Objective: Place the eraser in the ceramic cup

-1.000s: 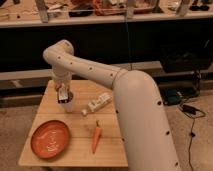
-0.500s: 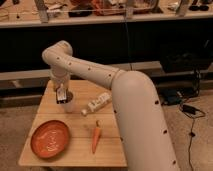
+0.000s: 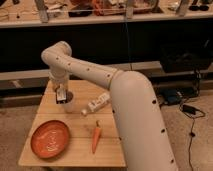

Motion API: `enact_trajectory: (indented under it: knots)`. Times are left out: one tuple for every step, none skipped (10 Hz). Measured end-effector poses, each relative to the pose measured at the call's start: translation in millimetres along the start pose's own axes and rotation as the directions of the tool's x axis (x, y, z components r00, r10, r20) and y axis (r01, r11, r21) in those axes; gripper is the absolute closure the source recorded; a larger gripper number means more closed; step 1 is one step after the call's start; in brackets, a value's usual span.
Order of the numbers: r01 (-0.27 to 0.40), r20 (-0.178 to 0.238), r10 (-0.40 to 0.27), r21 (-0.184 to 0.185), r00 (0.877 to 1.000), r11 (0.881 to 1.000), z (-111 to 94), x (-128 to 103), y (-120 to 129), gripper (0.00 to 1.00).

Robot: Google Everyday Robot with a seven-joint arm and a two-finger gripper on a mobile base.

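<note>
while pincer (image 3: 61, 95) hangs over one ceramic cup (image 3: 68, 104), grip cannot tell | one plate (image 3: 50, 138) | one carrot (image 3: 96, 137) | one bottle (image 3: 96, 104)

The gripper (image 3: 61, 95) hangs just above the ceramic cup (image 3: 68, 104) near the back left of the wooden surface (image 3: 107, 150). An orange plate (image 3: 50, 138) lies at seven o'clock from the cup, a carrot (image 3: 96, 137) at five o'clock, and a small bottle (image 3: 97, 104) on its side at three o'clock.
</note>
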Motion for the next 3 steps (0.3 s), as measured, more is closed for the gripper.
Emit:
enact_trajectory:
  knots:
    - [0.003,0.0,-0.003,0.003,1.0,1.0,1.2,0.8,-1.9,0.2]
    - [0.004,-0.001,-0.004,0.004,1.0,1.0,1.7,1.4,-2.9,0.2]
    - [0.007,-0.001,-0.007,0.007,1.0,1.0,3.1,2.1,-5.4,0.2]
